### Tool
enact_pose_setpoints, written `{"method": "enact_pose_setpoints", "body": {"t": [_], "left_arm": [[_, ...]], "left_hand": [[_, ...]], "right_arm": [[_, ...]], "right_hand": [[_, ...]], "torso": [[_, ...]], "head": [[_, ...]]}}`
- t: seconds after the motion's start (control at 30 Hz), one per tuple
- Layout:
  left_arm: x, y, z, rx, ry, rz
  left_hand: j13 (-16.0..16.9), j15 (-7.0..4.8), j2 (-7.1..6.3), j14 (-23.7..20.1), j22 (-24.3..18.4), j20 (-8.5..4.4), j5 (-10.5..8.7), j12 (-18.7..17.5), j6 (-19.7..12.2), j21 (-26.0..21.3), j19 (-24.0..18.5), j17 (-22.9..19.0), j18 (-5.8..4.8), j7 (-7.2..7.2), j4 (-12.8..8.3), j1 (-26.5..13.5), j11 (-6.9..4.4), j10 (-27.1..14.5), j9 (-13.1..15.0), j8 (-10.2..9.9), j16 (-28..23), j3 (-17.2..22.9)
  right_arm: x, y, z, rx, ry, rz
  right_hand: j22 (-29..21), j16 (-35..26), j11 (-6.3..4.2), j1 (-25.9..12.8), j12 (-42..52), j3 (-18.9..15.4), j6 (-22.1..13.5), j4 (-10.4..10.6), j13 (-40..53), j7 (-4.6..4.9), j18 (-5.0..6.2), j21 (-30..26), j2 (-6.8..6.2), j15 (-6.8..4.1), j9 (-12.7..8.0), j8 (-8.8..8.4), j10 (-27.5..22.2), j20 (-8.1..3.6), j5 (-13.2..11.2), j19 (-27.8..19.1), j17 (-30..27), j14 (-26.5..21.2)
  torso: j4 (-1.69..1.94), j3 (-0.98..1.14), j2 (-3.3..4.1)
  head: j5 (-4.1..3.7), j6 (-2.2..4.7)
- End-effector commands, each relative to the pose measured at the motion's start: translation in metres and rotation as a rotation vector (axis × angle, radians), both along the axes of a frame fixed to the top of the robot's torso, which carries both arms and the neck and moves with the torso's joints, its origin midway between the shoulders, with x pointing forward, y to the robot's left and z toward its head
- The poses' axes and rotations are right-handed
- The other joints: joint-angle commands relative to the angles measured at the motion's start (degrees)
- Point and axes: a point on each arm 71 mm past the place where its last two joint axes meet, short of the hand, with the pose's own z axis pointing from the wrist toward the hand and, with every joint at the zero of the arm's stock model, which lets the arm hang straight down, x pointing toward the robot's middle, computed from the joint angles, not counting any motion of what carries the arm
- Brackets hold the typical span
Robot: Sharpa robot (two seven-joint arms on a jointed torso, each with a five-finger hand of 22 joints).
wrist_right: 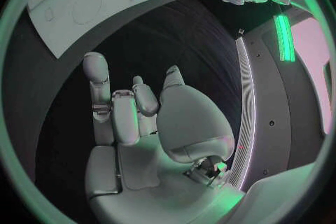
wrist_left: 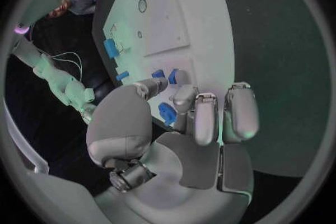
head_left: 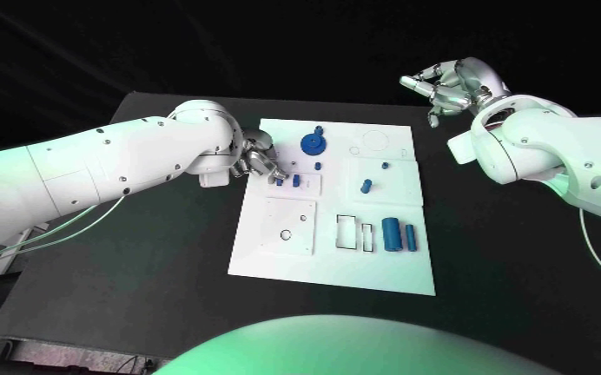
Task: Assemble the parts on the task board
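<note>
Two blue cylinders [head_left: 399, 234] lie nearest on the task board [head_left: 333, 262]; left hand [head_left: 258, 161] is closed but empty above small blue parts [wrist_left: 167, 112], right hand [head_left: 453, 84] hovers released, off the board.

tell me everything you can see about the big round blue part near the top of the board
The round blue part is a toothed gear with a separate small part beside it, seemingly matte plastic. It lies on the white task board in its far section, nearer the left hand. Neither hand touches it.
</note>
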Motion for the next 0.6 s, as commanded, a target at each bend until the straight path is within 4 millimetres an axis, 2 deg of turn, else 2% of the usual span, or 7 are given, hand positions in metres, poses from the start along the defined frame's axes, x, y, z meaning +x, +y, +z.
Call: {"method": "enact_pose_setpoints", "body": {"t": [0.03,0.2,0.3,0.4,0.5,0.57,0.6], "left_arm": [[0.0,0.001,0.001,-0.017,-0.008,0.016],[0.002,0.003,0.007,-0.081,-0.037,0.044],[0.004,0.002,0.015,-0.164,-0.081,0.07],[0.007,0.002,0.025,-0.25,-0.146,0.097],[0.009,-0.001,0.035,-0.352,-0.23,0.115],[0.011,-0.005,0.042,-0.415,-0.292,0.11],[0.011,-0.008,0.045,-0.441,-0.327,0.099]], "left_hand": [[0.01,-0.39,-0.03,4.25,-0.01,-0.2,-0.07,0.25,0.36,-0.35,0.33,9.35,-0.27,0.1,0.01,-0.43,-0.07,0.07,-0.05,-0.23,0.19,-0.45],[-0.44,-0.4,0.07,4.24,-0.28,-0.2,-0.01,-0.03,0.33,-0.49,0.19,9.32,-0.22,0.1,0.18,-0.39,-0.07,-0.14,-0.05,-0.26,0.17,-0.64],[-1.77,-0.33,0.17,4.23,-1.39,-0.17,0.14,-0.91,-0.22,-1.1,-0.41,9.29,0.01,0.25,0.61,0.02,0.05,-0.98,-0.03,-0.5,0.14,-1.28],[-1.84,-0.28,1.01,4.23,-1.64,-0.11,0.38,-0.99,-0.5,-1.29,-0.57,9.29,0.06,0.29,0.75,1.05,0.1,-1.19,0.08,-0.51,0.14,-1.38],[-3.6,-0.13,1.0,4.2,-3.84,0.01,0.42,-2.19,-1.41,-2.53,-1.74,9.22,0.5,0.59,0.75,2.22,0.34,-2.47,0.21,-0.73,0.08,-1.86],[-8.68,0.66,0.76,3.69,-9.85,0.61,0.37,-5.85,-3.75,-6.21,-5.15,8.05,1.62,1.69,0.95,4.15,1.39,-6.52,0.13,-1.67,-0.85,-2.79],[-10.04,1.0,0.7,3.34,-11.57,0.88,0.45,-6.78,-4.63,-7.37,-6.13,7.35,1.96,2.06,0.77,5.21,1.69,-7.74,0.02,-2.1,-1.41,-2.96]], "right_arm": [[0.0,0.001,0.0,-0.004,-0.005,0.008],[0.0,0.001,0.0,-0.004,-0.005,0.008],[0.001,0.0,0.0,-0.004,-0.005,0.007],[0.001,0.0,0.0,-0.004,-0.004,0.005],[0.002,0.0,0.0,-0.004,-0.004,0.004],[0.002,0.0,0.0,-0.004,-0.005,0.003],[0.002,0.0,0.0,-0.004,-0.005,0.003]], "right_hand": [[-0.05,-0.28,-0.04,-0.14,-0.23,-0.23,-0.42,0.01,-0.1,0.09,0.99,-0.2,0.56,-0.3,-0.07,0.36,-0.32,0.05,-0.11,0.29,-0.05,1.12],[-0.05,-0.28,-0.04,-0.14,-0.23,-0.23,-0.42,0.01,-0.1,0.09,0.99,-0.2,0.56,-0.3,-0.07,0.36,-0.32,0.05,-0.11,0.29,-0.05,1.12],[-0.05,-0.28,-0.04,-0.14,-0.23,-0.23,-0.42,0.01,-0.1,0.09,0.99,-0.2,0.56,-0.3,-0.07,0.36,-0.32,0.05,-0.11,0.29,-0.05,1.12],[-0.05,-0.28,-0.04,-0.14,-0.23,-0.23,-0.42,0.01,-0.1,0.09,0.99,-0.2,0.56,-0.3,-0.07,0.36,-0.32,0.05,-0.11,0.29,-0.05,1.12],[-0.06,-0.36,-0.03,-0.1,-0.28,-0.38,-0.5,0.02,-0.16,0.1,0.99,-0.27,0.62,-0.29,-0.12,0.39,-0.37,0.06,-0.11,0.29,-0.12,1.1],[-0.06,-0.36,-0.03,-0.1,-0.28,-0.38,-0.5,0.02,-0.16,0.1,0.99,-0.27,0.62,-0.29,-0.12,0.39,-0.37,0.06,-0.11,0.29,-0.12,1.1],[-0.06,-0.36,-0.03,-0.1,-0.28,-0.38,-0.5,0.02,-0.16,0.1,0.99,-0.27,0.62,-0.29,-0.12,0.39,-0.37,0.06,-0.11,0.29,-0.12,1.1]], "torso": [[0.01,-0.01,-0.01],[0.02,0.02,-0.09],[0.03,-0.01,-0.05],[0.06,0.07,-0.13],[0.05,0.12,-0.17],[0.01,0.06,-0.05],[0.02,0.02,0.0]], "head": [[-0.04,0.0],[-0.09,0.0],[-0.12,0.02],[-0.01,0.23],[-0.06,0.39],[-0.23,0.6],[-0.33,0.76]]}}
